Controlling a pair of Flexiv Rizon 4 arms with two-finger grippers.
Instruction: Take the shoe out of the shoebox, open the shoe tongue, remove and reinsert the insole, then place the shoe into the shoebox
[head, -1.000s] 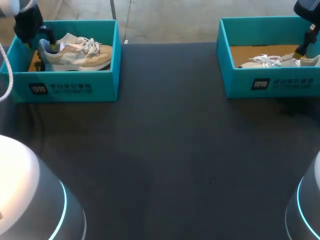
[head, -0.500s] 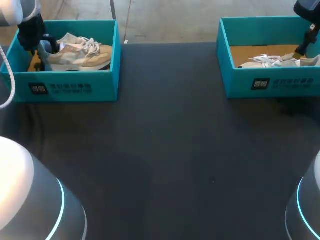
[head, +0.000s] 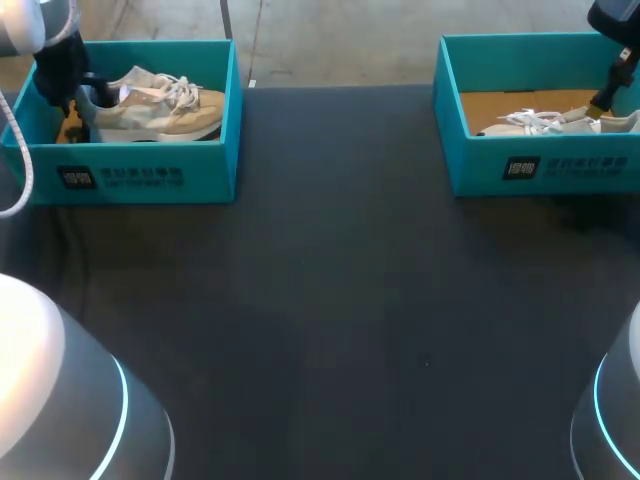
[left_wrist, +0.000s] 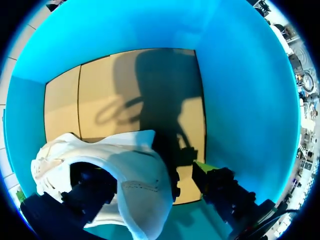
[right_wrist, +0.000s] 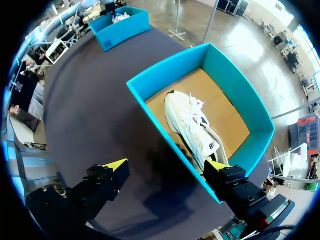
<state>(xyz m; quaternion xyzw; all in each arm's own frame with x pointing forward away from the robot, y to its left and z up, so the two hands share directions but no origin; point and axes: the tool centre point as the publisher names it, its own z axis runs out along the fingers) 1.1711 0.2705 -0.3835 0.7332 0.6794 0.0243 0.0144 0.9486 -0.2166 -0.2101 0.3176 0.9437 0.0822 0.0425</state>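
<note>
**Shoe not yet lifted out**

The left gripper has its jaws wide, straddling the heel of the beige shoe without clamping it. The shoe lies inside the left shoebox. The right gripper, also wide, hovers well apart from that box. Every step looks outstanding.

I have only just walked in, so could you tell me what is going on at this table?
Two arms are each working at a teal shoebox on the dark table. The left gripper is down inside the left shoebox at the heel of the beige shoe, with one finger in the shoe's opening and the other outside the heel, not closed on it. The right gripper hangs open over the right shoebox, where a white shoe lies. Neither shoe is out yet.
</note>
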